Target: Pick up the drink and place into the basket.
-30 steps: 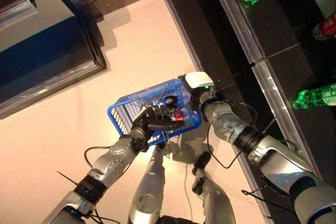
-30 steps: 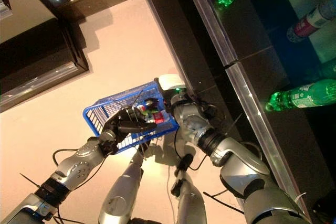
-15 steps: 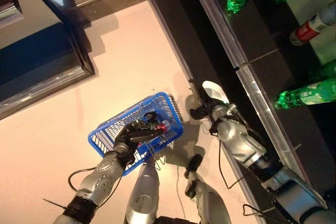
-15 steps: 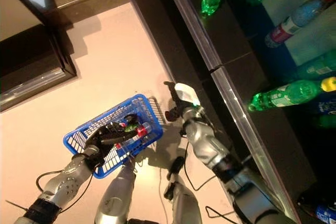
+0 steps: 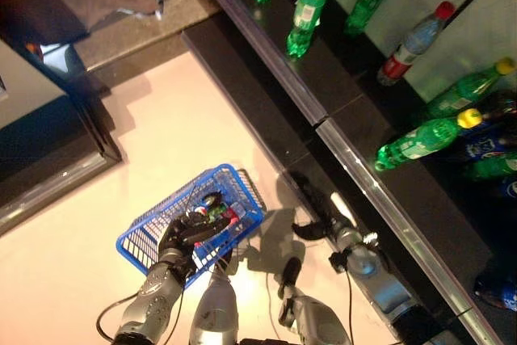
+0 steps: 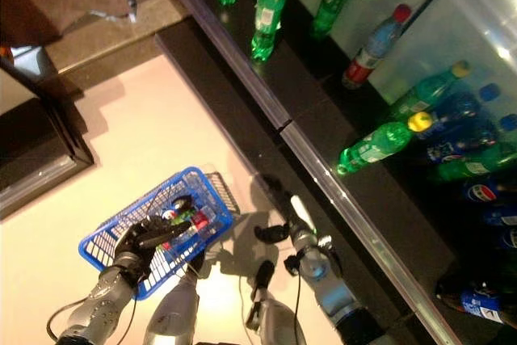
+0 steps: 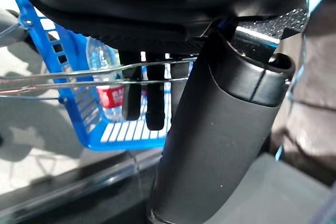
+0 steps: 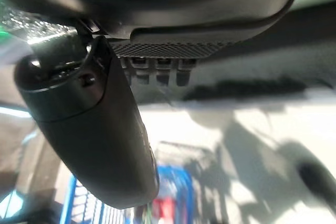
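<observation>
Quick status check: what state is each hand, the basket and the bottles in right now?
Left hand: fingers curled round the basket's wire handle, carrying it.
Right hand: open, holding nothing, apart from the basket.
Basket: off the floor, holding bottles.
Bottle in basket: lying inside, red label.
Bottles on counter: all upright.
</observation>
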You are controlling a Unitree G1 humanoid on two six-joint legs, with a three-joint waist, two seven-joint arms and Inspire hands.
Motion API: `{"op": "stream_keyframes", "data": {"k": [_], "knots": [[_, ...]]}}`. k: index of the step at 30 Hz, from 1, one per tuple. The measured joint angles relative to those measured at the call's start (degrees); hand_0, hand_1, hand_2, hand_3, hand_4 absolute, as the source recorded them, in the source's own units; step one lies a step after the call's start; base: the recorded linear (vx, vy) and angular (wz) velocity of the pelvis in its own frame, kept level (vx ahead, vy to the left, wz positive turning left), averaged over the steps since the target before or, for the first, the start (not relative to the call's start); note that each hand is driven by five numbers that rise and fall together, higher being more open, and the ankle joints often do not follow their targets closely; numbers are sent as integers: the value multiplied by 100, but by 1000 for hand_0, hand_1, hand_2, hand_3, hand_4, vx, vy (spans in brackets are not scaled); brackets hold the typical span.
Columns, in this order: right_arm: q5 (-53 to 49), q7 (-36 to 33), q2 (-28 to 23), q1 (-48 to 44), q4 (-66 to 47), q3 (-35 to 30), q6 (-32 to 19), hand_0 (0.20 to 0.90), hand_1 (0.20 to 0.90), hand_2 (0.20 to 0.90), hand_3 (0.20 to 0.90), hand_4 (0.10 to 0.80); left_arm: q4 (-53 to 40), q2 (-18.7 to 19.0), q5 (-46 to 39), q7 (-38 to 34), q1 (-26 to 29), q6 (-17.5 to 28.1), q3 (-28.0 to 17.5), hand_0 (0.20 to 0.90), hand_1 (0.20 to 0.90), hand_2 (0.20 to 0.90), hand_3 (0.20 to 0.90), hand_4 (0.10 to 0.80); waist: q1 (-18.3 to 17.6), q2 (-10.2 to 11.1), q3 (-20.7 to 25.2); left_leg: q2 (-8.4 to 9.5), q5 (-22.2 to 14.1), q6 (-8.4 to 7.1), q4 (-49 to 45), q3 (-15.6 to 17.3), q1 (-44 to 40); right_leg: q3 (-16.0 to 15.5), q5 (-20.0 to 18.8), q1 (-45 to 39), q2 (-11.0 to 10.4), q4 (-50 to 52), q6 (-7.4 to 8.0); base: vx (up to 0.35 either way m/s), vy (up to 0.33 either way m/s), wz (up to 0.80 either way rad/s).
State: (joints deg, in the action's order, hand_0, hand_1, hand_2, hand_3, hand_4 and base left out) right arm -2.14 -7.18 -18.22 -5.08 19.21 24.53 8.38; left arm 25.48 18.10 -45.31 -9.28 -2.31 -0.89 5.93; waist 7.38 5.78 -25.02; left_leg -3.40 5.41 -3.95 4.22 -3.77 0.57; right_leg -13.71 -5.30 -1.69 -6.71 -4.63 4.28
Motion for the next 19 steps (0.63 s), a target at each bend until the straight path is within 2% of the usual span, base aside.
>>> {"op": "stream_keyframes", "data": {"k": [2,4,6,8,12,16,19], "knots": [[-369,140,189,184,554,-37,-48,900,900,900,900,800,710,-165,22,138,53,104,-82,300,300,300,200,100,-135,-19,184,-4,-5,5,48,20,-98,9,14,-74,-1,-13,14,28,19,-6],[-567,209,335,322,941,-164,-37,900,900,900,900,800,1045,-279,99,172,103,173,-122,300,300,300,200,100,-176,-30,298,-9,-28,6,51,34,-160,17,33,-130,2,-15,16,0,0,0],[-766,377,519,350,1754,-295,-193,900,900,900,900,800,1595,-392,300,359,221,411,-97,300,300,300,200,100,-243,-37,535,-15,-37,9,52,52,-176,27,37,-137,5,-15,12,8,8,-4],[-926,514,657,352,2595,-397,-213,900,900,900,900,800,2191,-552,338,394,233,515,-142,300,300,300,200,100,-291,-98,804,-16,-92,24,57,168,-331,151,48,-224,2,-17,26,20,14,-23],[-1453,716,804,565,3622,-695,-339,900,900,900,900,800,3137,-657,493,481,229,660,-234,300,300,300,200,100,-458,-239,1335,-33,-200,63,79,199,-451,167,125,-320,10,-21,23,24,16,-9],[-1602,741,871,582,4254,-985,-614,900,900,900,900,800,3702,-818,629,548,228,880,-234,300,300,300,200,100,-462,-306,1771,-39,-203,61,65,227,-459,177,136,-324,13,-28,21,3,4,-1],[-1599,794,912,575,4511,-1101,-743,900,900,900,900,800,3918,-827,681,623,224,965,-234,300,300,300,200,100,-458,-292,1900,-39,-205,63,72,253,-505,195,151,-358,12,-44,-8,4,3,-2]]}}
